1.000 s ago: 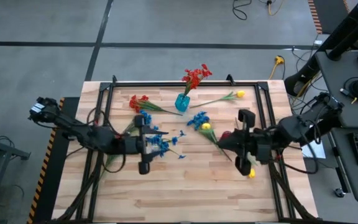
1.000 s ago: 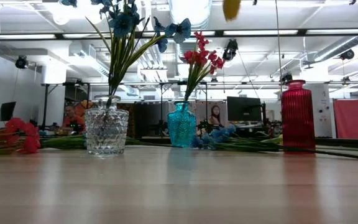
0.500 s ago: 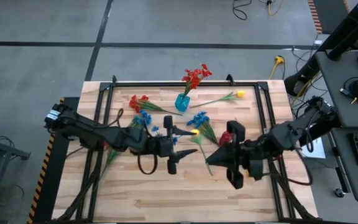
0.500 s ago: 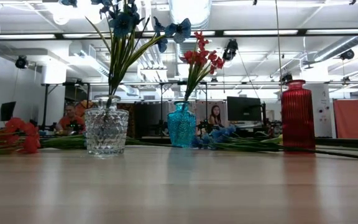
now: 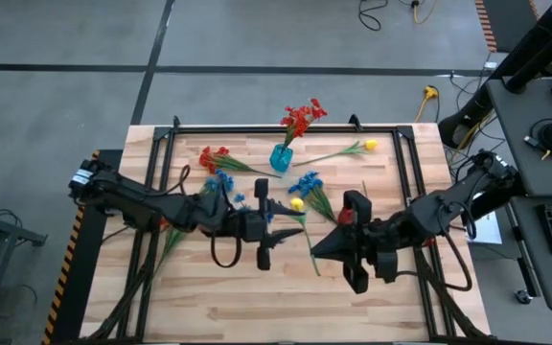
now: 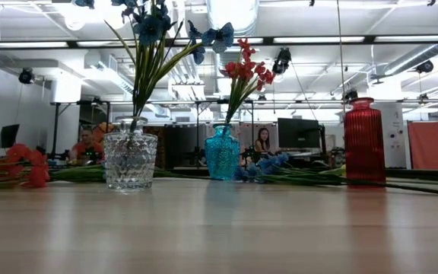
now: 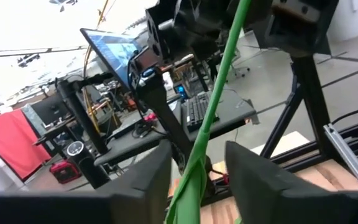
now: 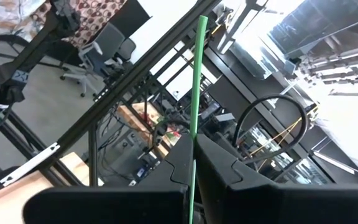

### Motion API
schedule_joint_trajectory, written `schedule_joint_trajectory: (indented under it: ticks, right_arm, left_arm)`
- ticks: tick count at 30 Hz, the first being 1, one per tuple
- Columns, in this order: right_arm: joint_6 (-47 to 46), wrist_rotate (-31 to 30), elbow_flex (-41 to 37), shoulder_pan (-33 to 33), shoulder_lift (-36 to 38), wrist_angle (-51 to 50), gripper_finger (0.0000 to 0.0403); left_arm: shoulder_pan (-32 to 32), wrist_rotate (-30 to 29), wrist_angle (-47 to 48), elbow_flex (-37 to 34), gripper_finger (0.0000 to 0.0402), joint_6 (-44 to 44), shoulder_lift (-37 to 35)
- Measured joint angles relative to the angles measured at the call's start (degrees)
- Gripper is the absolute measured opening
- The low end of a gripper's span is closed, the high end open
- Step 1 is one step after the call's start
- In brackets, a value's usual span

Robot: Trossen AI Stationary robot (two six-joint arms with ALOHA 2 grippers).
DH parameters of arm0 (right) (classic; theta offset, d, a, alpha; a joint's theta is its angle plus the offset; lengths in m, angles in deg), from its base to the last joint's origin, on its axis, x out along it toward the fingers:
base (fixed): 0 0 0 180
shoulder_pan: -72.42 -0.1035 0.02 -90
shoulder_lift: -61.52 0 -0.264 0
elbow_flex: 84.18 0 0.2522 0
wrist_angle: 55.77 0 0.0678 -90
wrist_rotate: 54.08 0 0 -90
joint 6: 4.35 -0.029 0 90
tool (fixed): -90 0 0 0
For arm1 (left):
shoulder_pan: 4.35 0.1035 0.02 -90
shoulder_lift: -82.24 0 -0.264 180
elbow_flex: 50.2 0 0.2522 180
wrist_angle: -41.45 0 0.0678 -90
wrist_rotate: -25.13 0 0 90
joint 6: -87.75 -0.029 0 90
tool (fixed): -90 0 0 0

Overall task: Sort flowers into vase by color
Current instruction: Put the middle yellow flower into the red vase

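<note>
Both hands are meeting over the middle of the high view. We are watching the left hand (image 5: 278, 217) reaching in from the frame's left and the right hand (image 5: 326, 247) from the right, with a yellow flower (image 5: 297, 204) between them, its stalk running down toward the right hand. A blue vase (image 5: 280, 158) of red flowers (image 5: 302, 118) is standing at upper centre of the tabletop (image 5: 257, 297); more red stems (image 5: 215, 156) are lying left of it, blue flowers (image 5: 305, 183) just below it, and another yellow stem (image 5: 353, 149) to its right.

At table height we are seeing neither hand. A clear vase (image 6: 130, 160) with blue flowers (image 6: 152, 29) is standing left of centre, the blue vase (image 6: 222, 153) at centre, a red vase (image 6: 364, 141) at right.

Past the left wrist, the left fingers (image 7: 253, 171) are standing slightly apart, a green stalk (image 7: 215, 99) passing between them; we cannot tell whether they are touching it.

Past the right wrist, the right fingers (image 8: 222, 168) are pinching a green stalk (image 8: 195, 93).
</note>
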Motion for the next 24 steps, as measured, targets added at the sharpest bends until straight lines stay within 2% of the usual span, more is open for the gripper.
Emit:
schedule_joint_trajectory:
  ticks: [5,10,16,19,24]
  right_arm:
    - [0.21,0.0,0.0,0.02,-0.04,0.44,0.0009]
    - [0.07,-0.11,0.0,0.07,0.17,0.68,0.0009]
    - [-2.58,-0.22,0.15,0.04,1.25,1.55,0.003]
    - [-3.52,-0.31,0.4,0.0,1.23,1.5,0.0057]
    - [-3.48,-5.04,1.02,0.0,1.43,2.06,0.011]
  left_arm:
    - [0.47,-0.06,-0.1,0.26,0.0054,-0.01,0.29]
    - [0.62,-0.03,0.45,0.0,0.0008,-0.11,-0.02]
    - [0.66,-0.32,4.82,3.14,0.0005,-0.24,-0.26]
    - [0.7,-0.36,7.54,5.35,0.0002,-0.44,-0.26]
    - [0.68,-0.38,14.34,9.36,0.0002,-0.47,-0.3]
